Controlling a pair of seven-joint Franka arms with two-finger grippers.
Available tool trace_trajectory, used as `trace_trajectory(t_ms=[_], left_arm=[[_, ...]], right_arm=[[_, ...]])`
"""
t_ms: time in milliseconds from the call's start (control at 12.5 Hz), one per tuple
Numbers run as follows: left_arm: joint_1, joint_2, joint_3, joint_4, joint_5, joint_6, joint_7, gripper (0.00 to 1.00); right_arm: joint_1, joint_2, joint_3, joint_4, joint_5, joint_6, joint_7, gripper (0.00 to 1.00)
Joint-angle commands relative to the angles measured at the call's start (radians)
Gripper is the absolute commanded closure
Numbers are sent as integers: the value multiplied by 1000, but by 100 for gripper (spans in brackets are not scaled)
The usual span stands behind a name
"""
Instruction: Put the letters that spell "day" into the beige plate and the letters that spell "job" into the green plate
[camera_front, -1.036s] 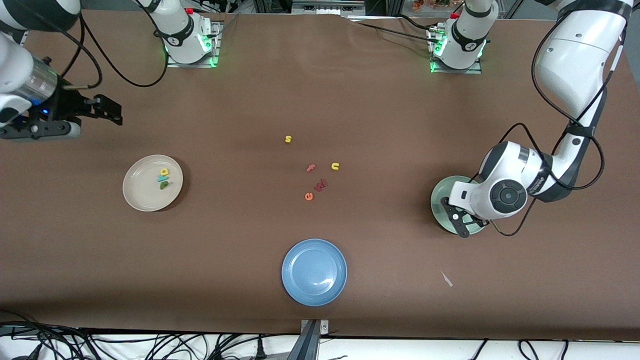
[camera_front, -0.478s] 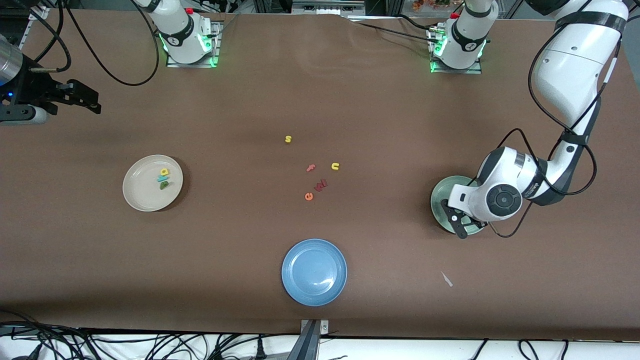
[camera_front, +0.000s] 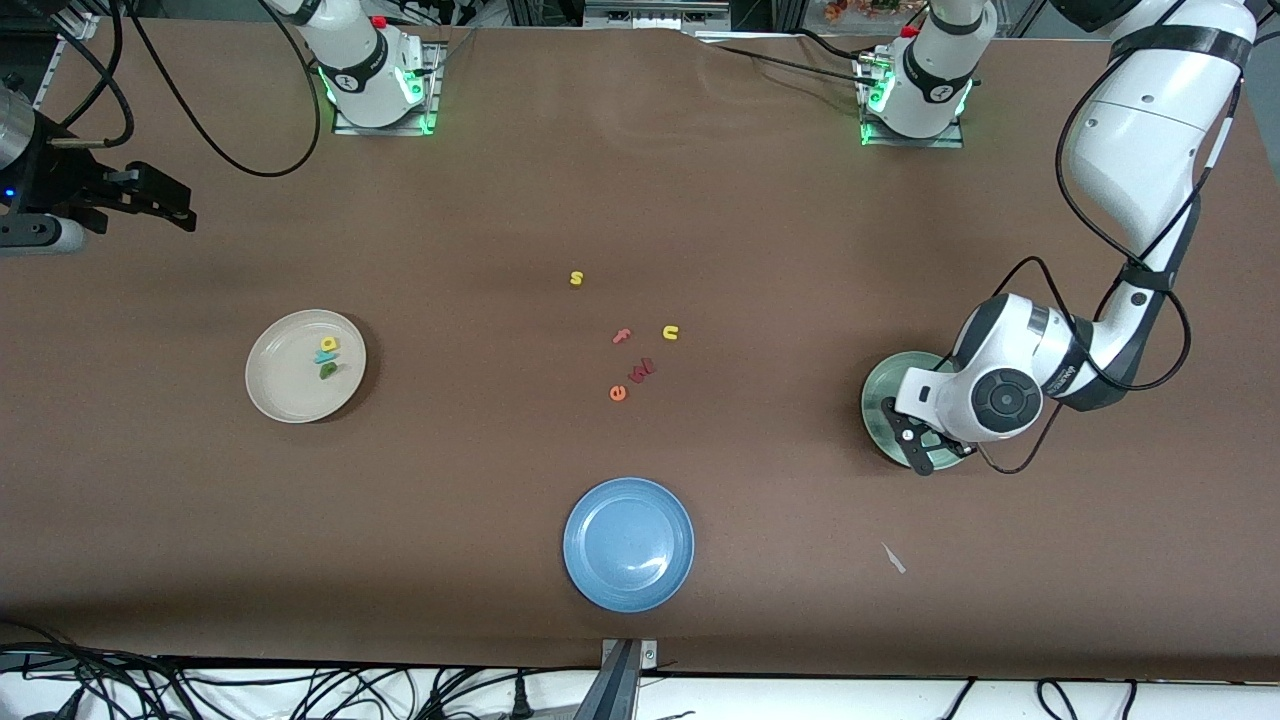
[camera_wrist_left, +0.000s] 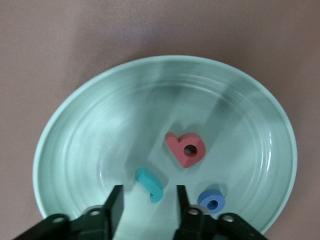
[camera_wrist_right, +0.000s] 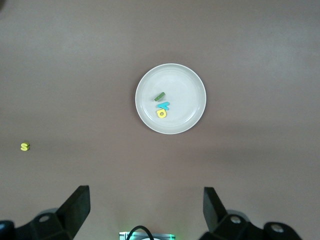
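Looking down my left wrist view, the left hand (camera_wrist_left: 147, 205) hovers low over the green plate (camera_wrist_left: 75, 130), fingers apart around nothing; teal j (camera_wrist_left: 150, 184), blue o (camera_wrist_left: 211, 200) and pink-red b (camera_wrist_left: 186, 149) lie inside. Farther off, the right hand (camera_front: 150, 198) waits spread wide toward the right arm's end of the desk; d, y, a sit in the beige plate (camera_front: 280, 385).

Brown table (camera_front: 760, 230) w/ cables (camera_front: 300, 690) along front edge

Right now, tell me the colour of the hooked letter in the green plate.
Teal; the hooked j lies in the green plate, clearest in the left wrist view.
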Motion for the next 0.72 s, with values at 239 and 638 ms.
trace_trajectory(t_ms=[239,638], left_arm=[[8,-168,-14,9,-167,-142,10,0],[10,-311,-11,64,-316,-283,-50,0]], right_arm=[[23,26,-25,31,3,-20,5,0],[20,29,-25,31,6,-15,5,0]])
